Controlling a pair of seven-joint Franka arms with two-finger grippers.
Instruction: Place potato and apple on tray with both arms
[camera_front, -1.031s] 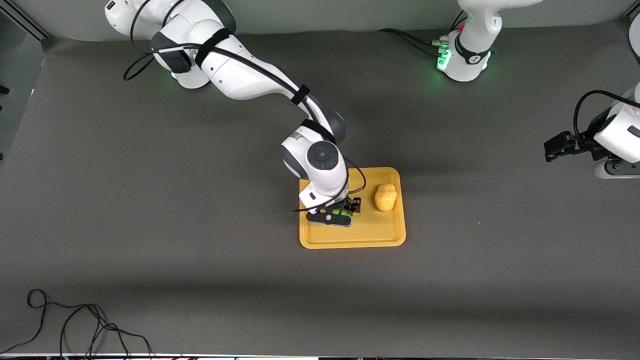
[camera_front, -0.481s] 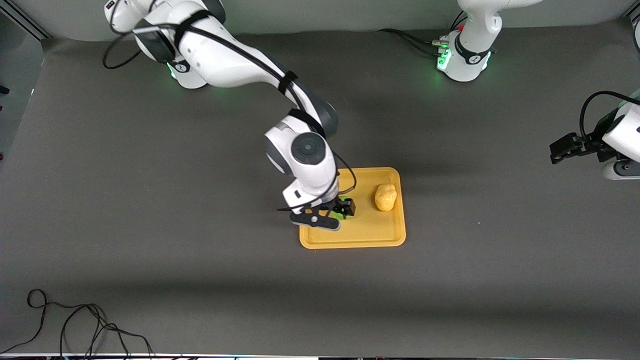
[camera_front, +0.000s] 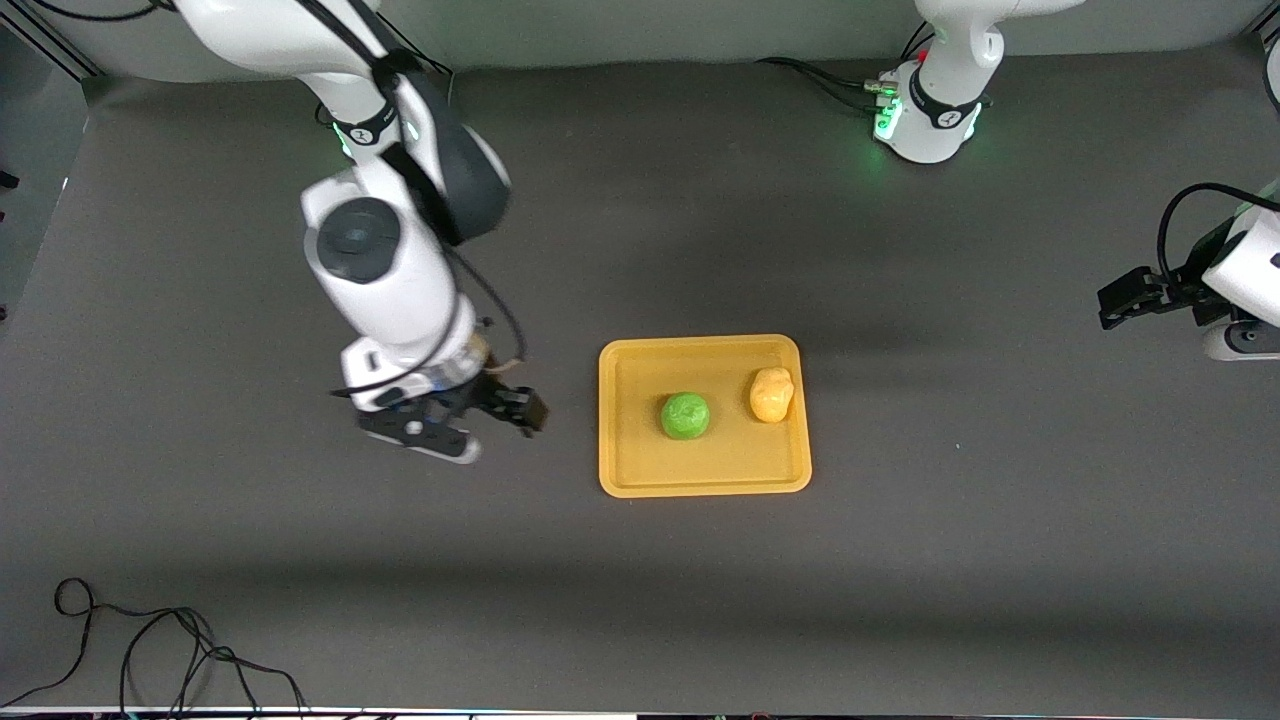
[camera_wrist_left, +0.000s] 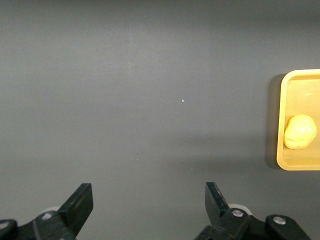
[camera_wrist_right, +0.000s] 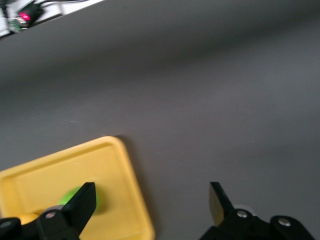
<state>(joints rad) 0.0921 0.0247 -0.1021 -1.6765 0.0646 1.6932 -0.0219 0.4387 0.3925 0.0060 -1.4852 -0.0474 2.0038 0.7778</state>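
Observation:
The orange-yellow tray (camera_front: 630, 470) lies mid-table. The green apple (camera_front: 685, 416) and the yellow-orange potato (camera_front: 771, 394) both rest in it, apart from each other, with the potato toward the left arm's end. My right gripper (camera_front: 515, 410) is open and empty, in the air over bare table beside the tray toward the right arm's end. The right wrist view shows the tray (camera_wrist_right: 50, 170), and the apple (camera_wrist_right: 75, 197) partly hidden by a finger, with the gripper (camera_wrist_right: 150, 195) open. My left gripper (camera_front: 1115, 300) waits open at the left arm's end. Its wrist view shows the gripper (camera_wrist_left: 148, 192), the tray rim (camera_wrist_left: 282, 125) and the potato (camera_wrist_left: 300, 132).
A black cable (camera_front: 150, 640) lies coiled at the table corner nearest the front camera, at the right arm's end. The left arm's green-lit base (camera_front: 925, 110) with its cables stands at the back. The table is a plain dark grey mat.
My right gripper has let go of the apple on the tray, lifted, and swung away toward the right arm's end. The apple now shows uncovered. The left arm has hardly moved.

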